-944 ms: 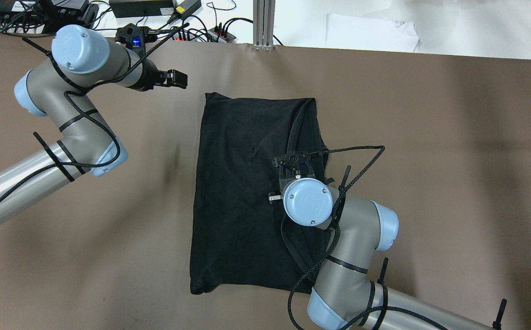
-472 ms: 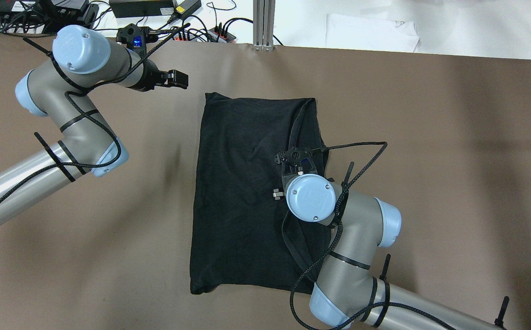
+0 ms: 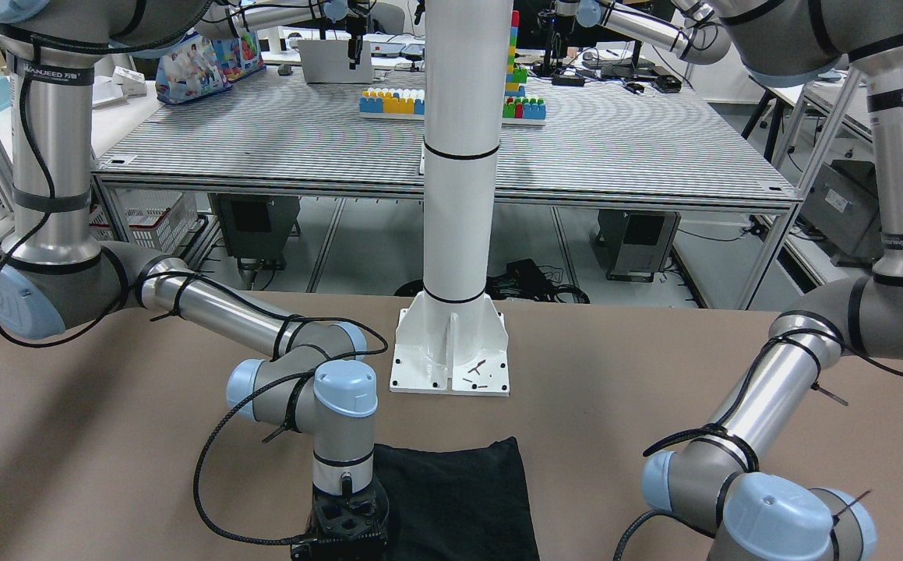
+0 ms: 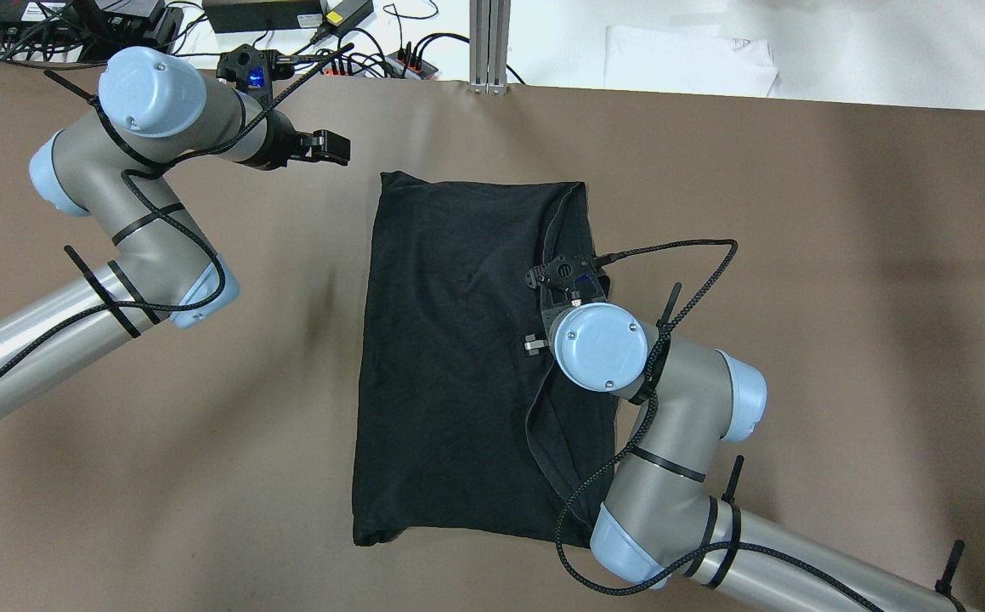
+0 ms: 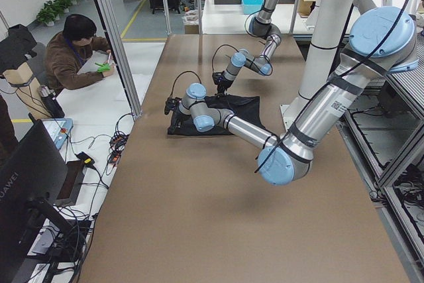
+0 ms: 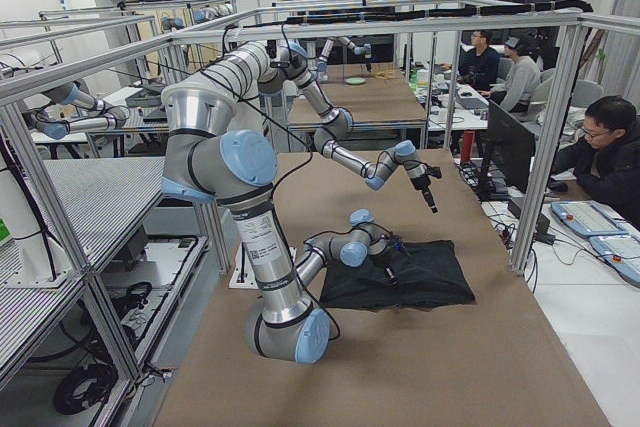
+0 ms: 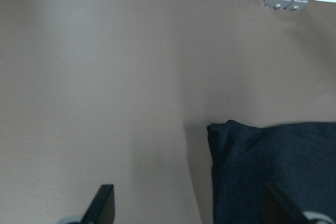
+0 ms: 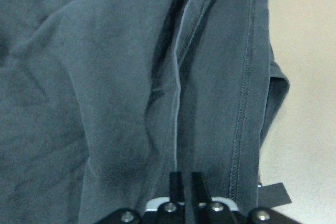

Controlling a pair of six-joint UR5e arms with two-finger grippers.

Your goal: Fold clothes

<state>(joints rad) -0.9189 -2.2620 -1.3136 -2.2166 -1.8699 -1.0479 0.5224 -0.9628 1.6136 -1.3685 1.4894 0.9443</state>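
The clothes (image 4: 450,357) are one black garment lying flat in a rough rectangle mid-table, with a hemmed fold running down its right side (image 8: 241,93). My right gripper (image 8: 186,178) is shut, pointing down at a slant just above that fold; nothing shows between its fingers. From overhead the right gripper (image 4: 568,285) sits under its wrist. My left gripper (image 7: 189,192) is open with nothing in it, hovering over bare table beside the garment's far left corner (image 7: 226,129). Seen from overhead, the left gripper (image 4: 335,147) is up and left of that corner.
The white pillar's base (image 3: 451,351) is bolted to the table on the robot's side of the garment. Cables and power strips (image 4: 288,25), an aluminium post (image 4: 489,42) and a white cloth (image 4: 687,59) lie beyond the far edge. A person sits past it.
My right arm has shifted right and slightly toward the far edge above the garment's right side. The garment has not moved, and the left arm barely has.
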